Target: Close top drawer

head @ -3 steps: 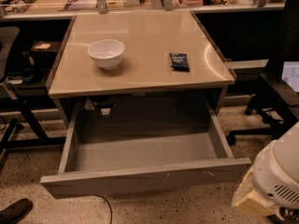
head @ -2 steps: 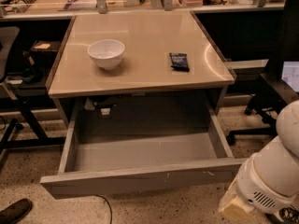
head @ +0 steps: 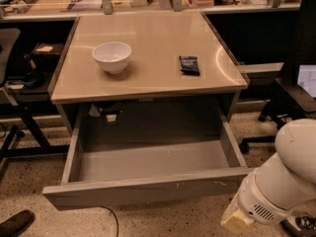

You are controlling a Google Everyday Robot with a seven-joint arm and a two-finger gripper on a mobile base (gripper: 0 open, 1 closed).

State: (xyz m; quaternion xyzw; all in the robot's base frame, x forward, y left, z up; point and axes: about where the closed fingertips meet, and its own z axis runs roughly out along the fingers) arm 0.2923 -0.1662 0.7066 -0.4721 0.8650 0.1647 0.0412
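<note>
K: Arm point(head: 291, 172) has slid left vs 1 s ago, now off the table's point(head: 148, 80) front right corner and lower than the top. Drawer hasn't budged.
M: Where's the drawer point(head: 148, 192) exactly?
K: Under the tabletop, pulled well out toward the cam. Its back part is tucked under the top.
M: Orientation?
K: Long axis runs L–R, parallel w/ the table's front edge, approx as wide as the top. Flat front faces the cam, open side up. Small pale scratches point(head: 219, 182) on the front, rt of centre.
M: Gripper?
K: Gripper point(head: 238, 222) = tan end of the arm, below & just left of the table's front right corner, near the drawer front's rt end, cut by the frame edge. Touching the front? Can't tell. Released or clenched, can't tell either.
M: On the table?
K: White bowl point(head: 112, 56) left of centre, upright. Dark packet point(head: 189, 65) rt of centre, lying flat, well apart from the bowl.
M: Floor?
K: Shoe point(head: 17, 223) off the table's front left, cable point(head: 112, 218) below the drawer front, dark chair point(head: 291, 95) to the table's right.
</note>
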